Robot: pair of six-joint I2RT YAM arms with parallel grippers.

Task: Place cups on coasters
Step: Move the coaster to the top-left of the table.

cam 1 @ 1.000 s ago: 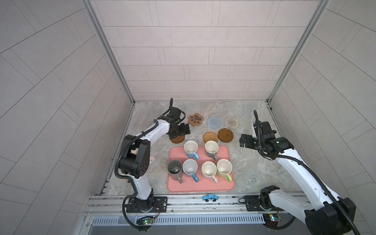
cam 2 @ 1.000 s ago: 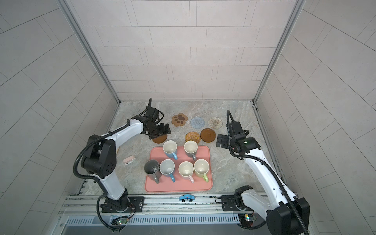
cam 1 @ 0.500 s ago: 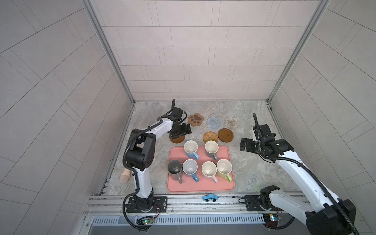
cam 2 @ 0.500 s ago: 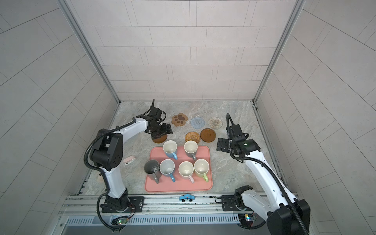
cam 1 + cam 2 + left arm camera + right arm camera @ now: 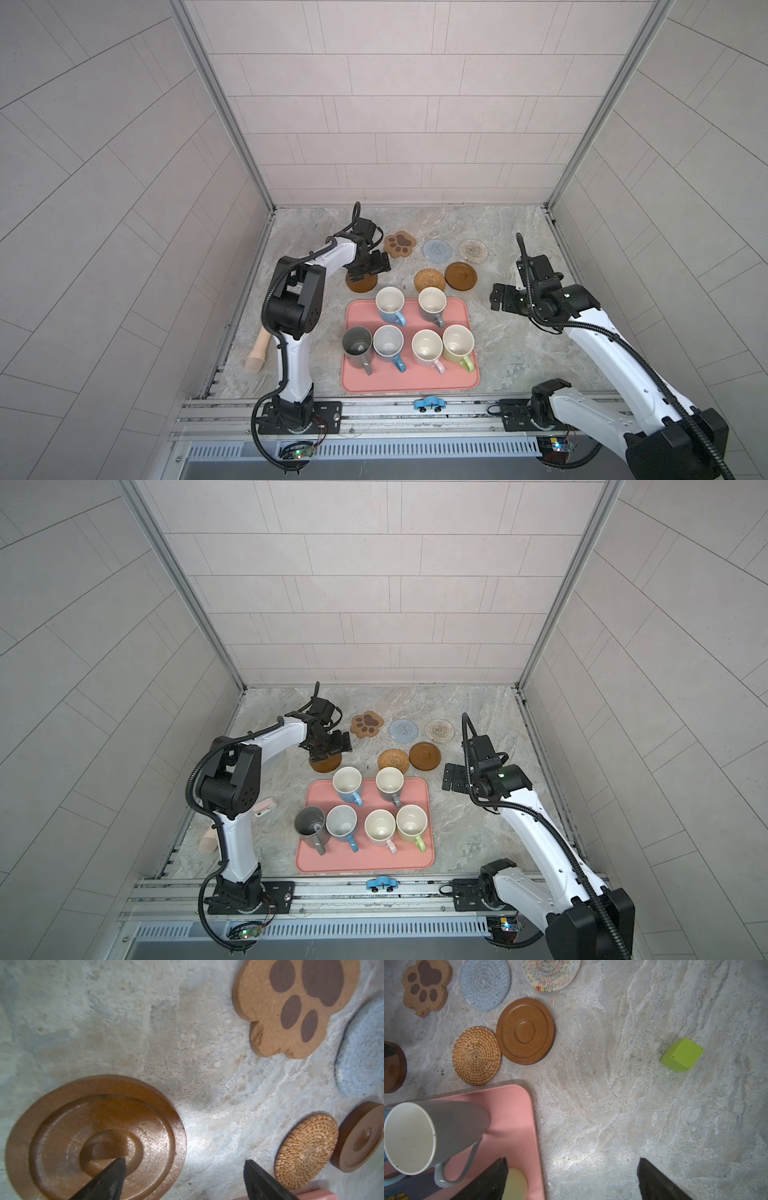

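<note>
Coasters: ringed wooden disc, cork paw, woven round, on worktop.
Mugs: we see six, smooth, on pink tray.
Fingers apart: left end effector, over ringed wooden disc; right end effector.
Right wrist only: green cube.

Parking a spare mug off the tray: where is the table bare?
Bare marble lies between the pink tray and the right gripper, and along the back wall beyond the coasters. Crowded: the tray's mugs and the coasters.
</note>
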